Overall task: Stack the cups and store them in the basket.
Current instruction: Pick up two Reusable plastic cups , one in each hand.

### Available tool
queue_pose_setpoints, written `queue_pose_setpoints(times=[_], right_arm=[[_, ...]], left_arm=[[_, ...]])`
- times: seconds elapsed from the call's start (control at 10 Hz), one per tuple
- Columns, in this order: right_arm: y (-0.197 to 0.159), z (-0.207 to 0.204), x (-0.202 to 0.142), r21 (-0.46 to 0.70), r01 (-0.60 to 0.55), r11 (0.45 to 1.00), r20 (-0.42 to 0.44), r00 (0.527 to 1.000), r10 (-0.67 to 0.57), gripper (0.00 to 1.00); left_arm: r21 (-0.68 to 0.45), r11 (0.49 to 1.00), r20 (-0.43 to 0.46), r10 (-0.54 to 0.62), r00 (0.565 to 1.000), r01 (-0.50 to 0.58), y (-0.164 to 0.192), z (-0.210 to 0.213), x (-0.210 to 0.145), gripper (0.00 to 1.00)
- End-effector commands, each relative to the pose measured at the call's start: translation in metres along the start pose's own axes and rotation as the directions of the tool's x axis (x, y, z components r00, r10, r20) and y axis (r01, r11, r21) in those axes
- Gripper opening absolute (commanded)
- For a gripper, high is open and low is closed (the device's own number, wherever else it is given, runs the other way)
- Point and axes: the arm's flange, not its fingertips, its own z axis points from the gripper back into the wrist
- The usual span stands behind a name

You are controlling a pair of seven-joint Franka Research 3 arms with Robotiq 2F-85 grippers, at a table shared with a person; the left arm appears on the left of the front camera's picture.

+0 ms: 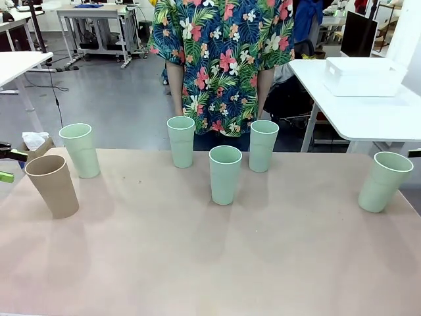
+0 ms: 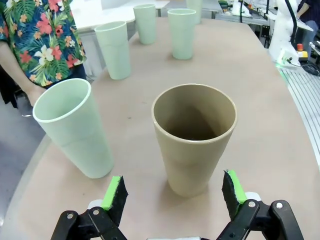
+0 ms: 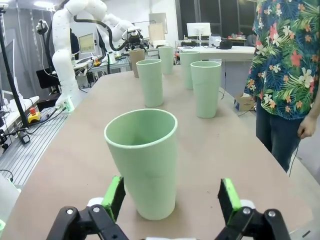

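Left pincer: jaws wide, holding nothing. Its green pads stand either side of the brown cup, which sits upright just ahead of the tips. No contact can be seen. Near one flank of the brown cup stands a green neighbour cup, upright, with a gap between the two.

Right pincer: also wide and empty. It is lined up on the end cup, upright near the right edge of the desk, with the pads apart from its walls.

Farther out, three middle cups stand in a loose cluster toward the far edge, all upright and none nested. A person in a flowered shirt stands just behind them. The basket sits on a separate white desk beyond the far right corner, well apart from every cup.

Reading: stacking has not begun, since all six cups stand singly.

Risks from here:
- The cups are tall, narrow-footed and probably light. A pad touching one wall before the other would likely push a cup over rather than grip it.
- On the left, the outer finger passes near the neighbour cup. A slightly off-centre approach could clip and topple it.
- Tapered matte walls may slide out of the pads if the grip is low or weak. A hard squeeze may buckle the rim and spoil the nesting.
- A cup lowered tilted onto another could catch the rim and tip both.
- The carry to the basket is long and crosses a gap between desks, so a loose stack could drop.
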Motion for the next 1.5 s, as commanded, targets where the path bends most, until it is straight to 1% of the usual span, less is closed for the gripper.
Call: queue_pose_setpoints(times=[0.0,0.2,0.3,0.5,0.6,0.7,0.9,1.0,1.4], right_arm=[[0.0,0.002,0.008,0.006,-0.012,1.0,0.0,1.0,0.012,1.0],[-0.001,0.001,0.002,0.0,-0.004,1.0,-0.002,1.0,0.004,1.0],[-0.001,-0.001,-0.008,0.008,-0.038,0.999,0.02,0.999,0.038,1.0],[0.006,-0.007,-0.013,0.043,-0.08,0.996,0.048,0.996,0.078,1.0],[0.01,-0.015,-0.017,0.069,-0.1,0.993,0.058,0.994,0.096,1.0],[0.012,-0.025,-0.023,0.084,-0.101,0.991,0.072,0.993,0.095,1.0],[0.013,-0.04,-0.032,0.108,-0.087,0.99,0.075,0.994,0.079,1.0],[0.014,-0.046,-0.036,0.108,-0.101,0.989,0.083,0.992,0.092,1.0],[0.011,-0.057,-0.043,0.143,-0.091,0.986,0.086,0.993,0.079,1.0]], left_arm=[[0.003,1.0,0.008,-0.013,1.0,0.013,-0.003,0.004,0.008,1.0],[0.002,1.0,-0.001,-0.004,1.0,0.004,0.0,0.001,0.002,1.0],[0.059,0.998,-0.065,-0.023,0.998,0.026,0.008,-0.002,-0.013,1.0],[0.049,0.996,0.015,-0.069,0.998,0.068,0.005,-0.01,-0.024,1.0],[0.032,0.997,0.035,-0.067,0.997,0.066,0.004,-0.012,-0.029,1.0],[0.029,0.998,0.04,-0.064,0.997,0.063,0.003,-0.016,-0.035,1.0],[0.027,0.996,0.067,-0.089,0.994,0.088,0.001,-0.021,-0.042,1.0],[0.033,0.994,0.088,-0.108,0.99,0.106,0.0,-0.023,-0.047,1.0],[0.03,0.992,0.126,-0.128,0.984,0.125,-0.004,-0.036,-0.048,1.0]])
